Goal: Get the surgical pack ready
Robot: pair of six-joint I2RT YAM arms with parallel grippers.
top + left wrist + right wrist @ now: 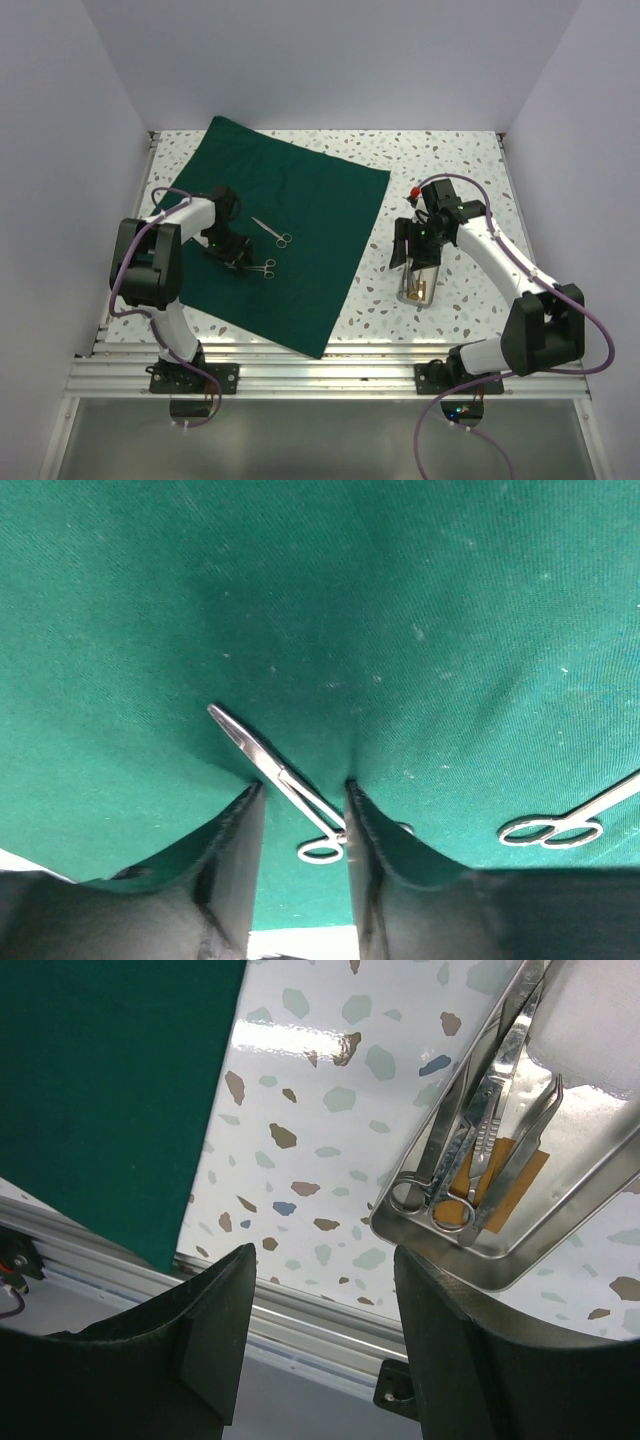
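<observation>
Top view: drape (300,215) lies flat, skewed, on L/centre of table (450,160); tray (425,298) sits on bare table R of it, apart from cloth. Risk here: L gripper (238,256) is low over the cloth beside the forceps (262,267), so a closing pinch could catch fabric w/ the steel and ruck the drape, dragging the second ringed instrument (270,232) (scissors or forceps, can't tell) out of place. R gripper (408,258) hangs just above tray's far end; a sloppy descent could knock the tray rim and slide it. L wrist view: risk is a bad hold, as forceps lie diagonal across the gap, ring end right by the R-side finger (375,880), tip out past the fingers, so a squeeze may hit the thin shank off-centre and flick or pivot it. L jaws parted abt mid-width, nothing clamped; whether that finger actually touches the ring I can't tell. Other instrument lies well off to the side on cloth. R wrist view: tray holds several steel tools packed side by side over an orange patch (520,1175); grabbing one likely snags its neighbour, they're overlapping. Pale blurry area in tray's far end may be gauze, can't tell. R jaws wide apart, empty, touching nothing, above table between drape edge and tray.
</observation>
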